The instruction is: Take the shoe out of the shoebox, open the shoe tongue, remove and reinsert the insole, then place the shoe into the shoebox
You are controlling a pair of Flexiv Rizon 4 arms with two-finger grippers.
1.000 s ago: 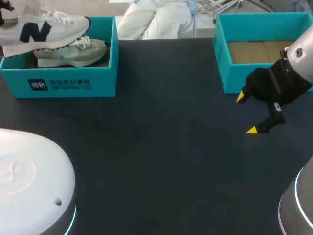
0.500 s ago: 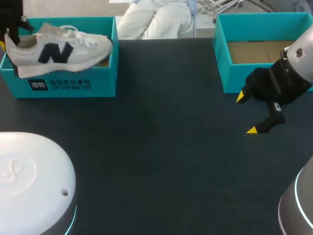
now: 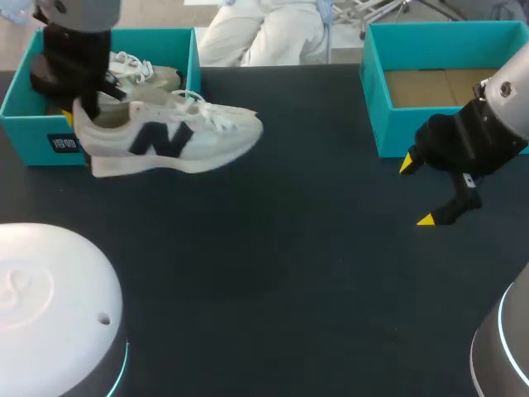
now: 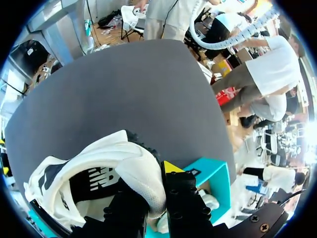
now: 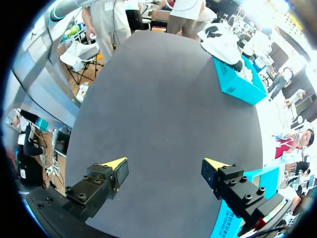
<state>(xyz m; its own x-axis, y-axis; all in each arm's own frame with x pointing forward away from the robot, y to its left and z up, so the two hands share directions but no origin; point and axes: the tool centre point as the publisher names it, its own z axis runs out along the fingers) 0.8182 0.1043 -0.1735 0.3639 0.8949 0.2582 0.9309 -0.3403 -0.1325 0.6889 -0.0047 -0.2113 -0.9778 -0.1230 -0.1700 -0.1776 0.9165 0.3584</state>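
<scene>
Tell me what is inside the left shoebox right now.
A second shoe lies inside the left shoebox, its laces showing. The left arm covers the box's left part, so anything there cannot be seen.

The shoe (image 3: 169, 136) is just before the shoebox (image 3: 193, 74), apparently off the table; a second shoe (image 3: 149, 76) lies inside it; another box (image 3: 376, 107) stands well to its right.

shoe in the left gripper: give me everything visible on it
The shoe is a white fabric-looking sneaker with a dark N on its side, white laces and a thick pale sole. It is side-on and roughly level, in front of the left shoebox, toe toward the middle of the table. The left gripper is shut on its heel; the inside looks dark. The sole is off the table.
</scene>
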